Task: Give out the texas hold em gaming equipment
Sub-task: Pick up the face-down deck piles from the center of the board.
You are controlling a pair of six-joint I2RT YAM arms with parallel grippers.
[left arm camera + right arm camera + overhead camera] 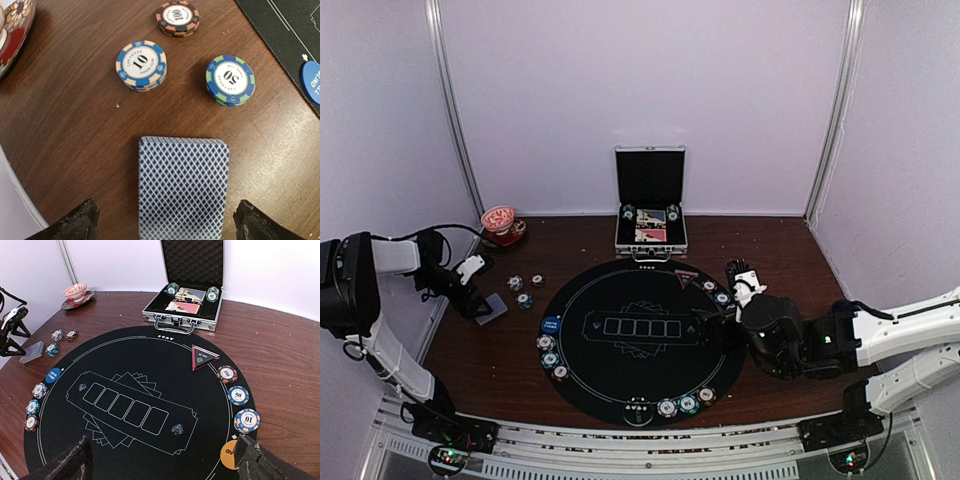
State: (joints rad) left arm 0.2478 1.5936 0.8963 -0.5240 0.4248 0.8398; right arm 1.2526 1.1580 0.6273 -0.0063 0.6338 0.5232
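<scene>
Blue-latticed card backs sit squarely between the fingers of the left gripper [167, 220], which hangs spread wide over the deck [182, 185] without touching it. The deck lies flat on the bare wood table [75, 140], and its edges look neatly squared.

The main risk is the pinch. If the jaws close too high, they may catch only the top cards and fan the rest. If they come down off-centre, one finger could push the deck sideways.

Beyond the fingertips, from left to right, stand three short chip stacks: the 10 stack [141, 65], the 100 stack [177, 17] and the 50 stack [230, 80]. All three are near the deck's far edge, so a forward slide would likely topple them. Far off to the gripper's left a patterned cup and saucer [12, 25] are close enough for a wide swing to clip.

Over the black mat [150, 355], the right gripper [167, 462] is also fully spread and holds nothing. An orange button [228, 455] lies just beside its right finger. Ahead on that side, three more stacks curve along the mat's rim: a 10 [247, 420], a 50 [238, 395] and a 100 [227, 373]. A careless descent or sweep to the right would probably scatter these already-placed chips or drag the button off its spot.

Straight ahead, well apart, the open metal case [175, 322] holds more chips and cards. Reaching for it across the mat risks brushing the triangular marker [203, 356].
</scene>
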